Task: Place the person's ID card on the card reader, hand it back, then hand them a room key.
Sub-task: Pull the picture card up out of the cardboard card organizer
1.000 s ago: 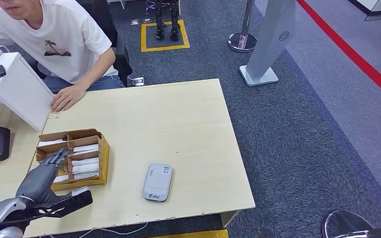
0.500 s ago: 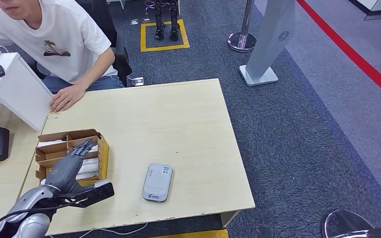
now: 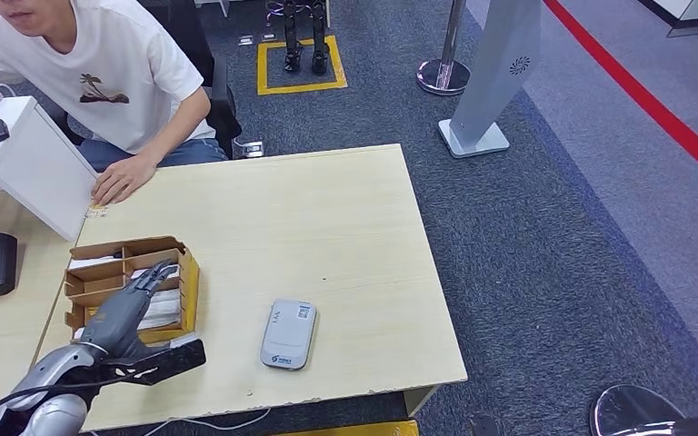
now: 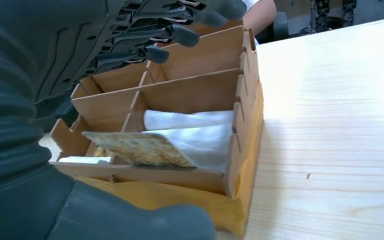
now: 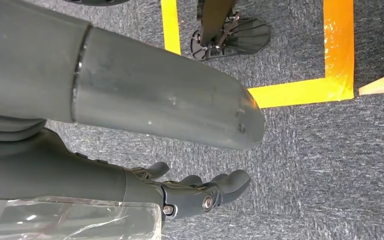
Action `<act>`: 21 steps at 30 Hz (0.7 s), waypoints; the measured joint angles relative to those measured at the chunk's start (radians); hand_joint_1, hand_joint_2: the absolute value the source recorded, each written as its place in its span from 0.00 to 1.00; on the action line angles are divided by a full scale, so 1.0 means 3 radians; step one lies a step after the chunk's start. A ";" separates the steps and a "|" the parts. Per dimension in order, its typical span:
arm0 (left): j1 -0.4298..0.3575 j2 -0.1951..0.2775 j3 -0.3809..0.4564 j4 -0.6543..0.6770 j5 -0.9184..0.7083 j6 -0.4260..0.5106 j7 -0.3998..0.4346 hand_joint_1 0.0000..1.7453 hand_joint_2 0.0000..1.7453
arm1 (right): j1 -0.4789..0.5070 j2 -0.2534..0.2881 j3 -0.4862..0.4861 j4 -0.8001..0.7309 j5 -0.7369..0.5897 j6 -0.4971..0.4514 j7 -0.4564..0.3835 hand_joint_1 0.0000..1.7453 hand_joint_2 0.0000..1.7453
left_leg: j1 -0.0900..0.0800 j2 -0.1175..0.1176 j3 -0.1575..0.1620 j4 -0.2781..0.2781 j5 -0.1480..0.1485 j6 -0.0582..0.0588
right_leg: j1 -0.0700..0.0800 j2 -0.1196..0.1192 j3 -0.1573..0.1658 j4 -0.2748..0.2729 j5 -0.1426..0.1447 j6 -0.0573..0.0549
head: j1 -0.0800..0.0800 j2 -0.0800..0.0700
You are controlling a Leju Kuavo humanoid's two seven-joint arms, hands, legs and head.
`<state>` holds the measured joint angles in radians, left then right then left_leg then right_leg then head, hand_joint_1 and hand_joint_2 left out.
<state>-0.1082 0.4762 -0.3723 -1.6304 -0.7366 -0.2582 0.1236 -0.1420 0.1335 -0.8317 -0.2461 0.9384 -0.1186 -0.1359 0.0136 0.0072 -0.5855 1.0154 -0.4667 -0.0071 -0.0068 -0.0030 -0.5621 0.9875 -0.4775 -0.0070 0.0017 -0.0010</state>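
The card reader (image 3: 289,333) lies on the table (image 3: 327,227), right of the divided box (image 3: 132,289).

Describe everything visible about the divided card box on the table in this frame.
The card box is an open-topped tray of thin brown board, split by slotted dividers into compartments, with a yellow base layer showing at its edge. It sits flat on the pale wooden table, left of the grey card reader. White cards lie in several compartments; one patterned card leans tilted. The left hand hovers over it, fingers spread.

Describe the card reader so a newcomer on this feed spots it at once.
Start at the pale wooden table and go to its near edge. The card reader lies flat there, right of the cardboard box that the left hand hovers over. It is the lone grey slab with rounded corners.
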 joint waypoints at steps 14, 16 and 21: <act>0.0388 0.0411 0.0051 -0.0334 0.0023 -0.0002 0.0104 0.00 1.00 | 0.0029 0.0000 -0.0001 0.0000 -0.0025 0.0000 -0.0009 0.00 0.00 | 0.0000 -0.0001 -0.0001 0.0000 0.0000 0.0000 | 0.0000 0.0000 0.0000 0.0000 -0.0002 0.0001 | 0.0001 0.0001; 0.0424 0.0438 0.0078 -0.0361 0.0023 -0.0001 0.0106 0.00 1.00 | 0.0030 0.0000 -0.0001 0.0000 -0.0025 0.0000 -0.0009 0.00 0.00 | 0.0000 -0.0002 -0.0001 0.0000 0.0000 0.0000 | 0.0000 -0.0001 0.0000 0.0000 -0.0002 0.0001 | 0.0001 0.0001; 0.0467 0.0478 0.0101 -0.0400 0.0023 -0.0001 0.0108 0.00 1.00 | 0.0030 0.0000 -0.0001 0.0000 -0.0025 0.0000 -0.0010 0.00 0.00 | 0.0000 -0.0002 -0.0001 0.0000 0.0000 0.0000 | 0.0000 -0.0001 0.0001 0.0000 -0.0002 0.0001 | 0.0000 0.0000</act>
<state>0.0318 0.6196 -0.3420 -1.7503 -0.7299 -0.2586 0.1559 -0.1329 0.1335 -0.8320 -0.2461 0.9308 -0.1186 -0.1389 0.0136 0.0067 -0.5859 1.0153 -0.4667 -0.0071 -0.0068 -0.0032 -0.5620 0.9875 -0.4781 -0.0066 0.0018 -0.0009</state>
